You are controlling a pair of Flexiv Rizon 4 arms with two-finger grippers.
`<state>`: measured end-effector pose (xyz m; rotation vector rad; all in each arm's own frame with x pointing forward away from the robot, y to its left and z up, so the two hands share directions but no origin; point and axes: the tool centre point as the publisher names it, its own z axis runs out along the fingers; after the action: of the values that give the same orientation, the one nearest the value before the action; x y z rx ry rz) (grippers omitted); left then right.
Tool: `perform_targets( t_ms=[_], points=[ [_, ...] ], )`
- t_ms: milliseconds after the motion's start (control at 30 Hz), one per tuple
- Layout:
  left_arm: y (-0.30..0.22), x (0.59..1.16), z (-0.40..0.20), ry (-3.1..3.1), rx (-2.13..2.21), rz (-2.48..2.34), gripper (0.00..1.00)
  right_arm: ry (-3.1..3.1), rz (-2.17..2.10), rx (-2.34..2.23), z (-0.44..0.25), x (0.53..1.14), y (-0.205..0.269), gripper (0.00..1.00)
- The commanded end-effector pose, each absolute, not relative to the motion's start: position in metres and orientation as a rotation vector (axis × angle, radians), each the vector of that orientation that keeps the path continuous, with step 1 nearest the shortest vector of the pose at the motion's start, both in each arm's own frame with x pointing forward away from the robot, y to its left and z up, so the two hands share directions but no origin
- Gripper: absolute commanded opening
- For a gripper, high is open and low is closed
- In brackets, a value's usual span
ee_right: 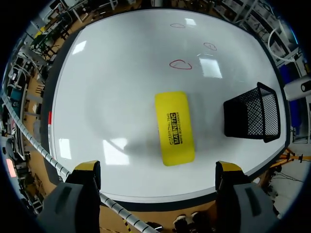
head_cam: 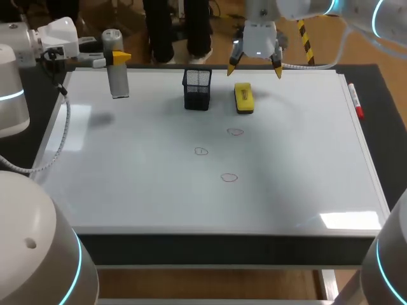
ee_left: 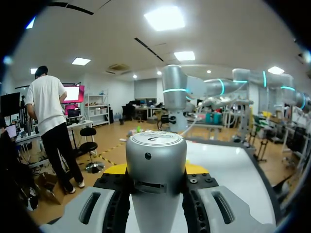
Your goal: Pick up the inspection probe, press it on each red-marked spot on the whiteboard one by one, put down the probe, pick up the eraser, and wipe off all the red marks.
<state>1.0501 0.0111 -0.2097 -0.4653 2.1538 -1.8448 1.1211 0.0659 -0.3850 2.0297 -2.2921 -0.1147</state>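
Quick status from us: the whiteboard (head_cam: 305, 165) covers nearly the whole bench and hasn't been wiped yet, so the back half of the job is all still to do. The surface is glossy white and throws back the ceiling lights in a few bright patches.

Our left tool (head_cam: 117, 58) is clamped on the inspection probe (head_cam: 117, 73), a silver cylinder held upright over the far left corner of the board. In the left wrist view the probe (ee_left: 156, 170) sits squarely between the fingers, gripped from both sides. We honestly can't tell whether any spot has been pressed. What's clear is that the probe isn't set down.

Our right tool (head_cam: 254, 63) hangs wide open and holds nothing, above the far edge of the board.

A black mesh pen holder (head_cam: 198, 89) stands near the far edge. Just beside it the yellow eraser (head_cam: 243, 98) lies flat and untouched, almost under the right tool. A red marker (head_cam: 355, 101) lies along the board's right edge.

The three red marks (head_cam: 229, 178) are small loops near the middle, well apart from the probe.
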Motion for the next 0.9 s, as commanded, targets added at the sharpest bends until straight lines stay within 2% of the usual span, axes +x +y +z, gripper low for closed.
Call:
perform_targets(
  t_ms=[33,367,900],
  points=[
    [0.011,1.05,-0.209,2.151,-0.465,-1.845,0.0,-2.289,-0.108,2.031,-0.382,1.12,0.065,1.0],
    [0.011,1.05,-0.209,2.151,-0.465,-1.845,0.0,-2.187,-0.097,2.122,-0.401,1.108,0.09,1.0],
    [0.011,1.05,-0.209,2.151,-0.465,-1.845,0.0,-2.142,-0.139,2.202,-0.417,1.094,0.095,1.0]
  ],
)
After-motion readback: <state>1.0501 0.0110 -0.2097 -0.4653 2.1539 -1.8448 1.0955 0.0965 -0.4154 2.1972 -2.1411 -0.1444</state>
